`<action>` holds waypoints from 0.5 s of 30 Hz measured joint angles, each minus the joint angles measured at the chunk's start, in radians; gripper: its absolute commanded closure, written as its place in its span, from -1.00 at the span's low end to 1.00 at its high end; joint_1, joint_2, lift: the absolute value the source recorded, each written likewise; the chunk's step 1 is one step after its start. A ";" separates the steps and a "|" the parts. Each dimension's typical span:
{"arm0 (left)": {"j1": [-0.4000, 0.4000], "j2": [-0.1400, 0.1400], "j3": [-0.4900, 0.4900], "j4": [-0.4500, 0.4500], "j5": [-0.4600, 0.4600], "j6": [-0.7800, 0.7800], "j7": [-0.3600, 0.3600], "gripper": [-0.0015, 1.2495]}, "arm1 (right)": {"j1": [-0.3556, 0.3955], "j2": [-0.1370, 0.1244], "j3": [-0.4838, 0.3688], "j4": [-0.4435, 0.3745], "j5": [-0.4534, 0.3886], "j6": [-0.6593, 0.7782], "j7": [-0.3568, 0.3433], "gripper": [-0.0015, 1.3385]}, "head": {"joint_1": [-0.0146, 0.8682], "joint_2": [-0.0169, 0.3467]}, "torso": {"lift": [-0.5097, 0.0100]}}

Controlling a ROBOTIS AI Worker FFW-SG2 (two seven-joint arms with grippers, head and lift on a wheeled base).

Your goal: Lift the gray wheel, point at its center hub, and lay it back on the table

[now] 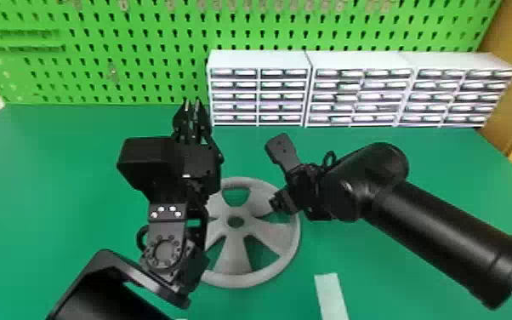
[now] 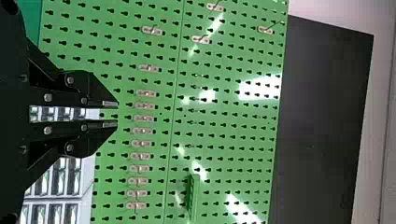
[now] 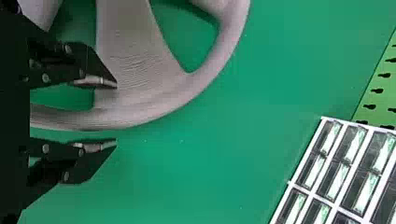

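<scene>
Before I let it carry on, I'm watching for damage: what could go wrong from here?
The right gripper has one open finger over the gray wheel and the other outside its rim; poorly lined up, it might nudge the wheel. Gripping only that edge could make it tip during a lift. The left gripper is near the drawer units in the head view, so a swing right might knock them.

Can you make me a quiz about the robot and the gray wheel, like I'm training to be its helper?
1. True or false: the wheel is standing up on its edge.
2. What's in its middle? a) a knob b) a hole c) a bolt
3. Fill in: the end effector pointing at the green pegboard is on the robot's ___ arm.

Key: 1 false; 2 b; 3 left.
</scene>
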 measured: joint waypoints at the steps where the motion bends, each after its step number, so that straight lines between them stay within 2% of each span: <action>1: 0.000 0.000 0.000 0.000 0.000 0.000 0.000 0.69 | 0.000 0.000 -0.001 0.000 0.000 -0.001 0.000 -0.41 | 0.60 -0.64 | 0.59; 5: 0.000 0.000 0.000 0.000 0.000 0.000 0.000 0.69 | 0.002 0.000 -0.007 0.000 0.000 -0.004 0.000 -0.62 | 0.60 -0.64 | 0.59; 15: 0.000 0.000 0.000 0.001 0.000 0.000 0.000 0.68 | 0.005 -0.001 -0.013 0.000 -0.005 -0.010 0.000 -0.64 | 0.60 -0.64 | 0.59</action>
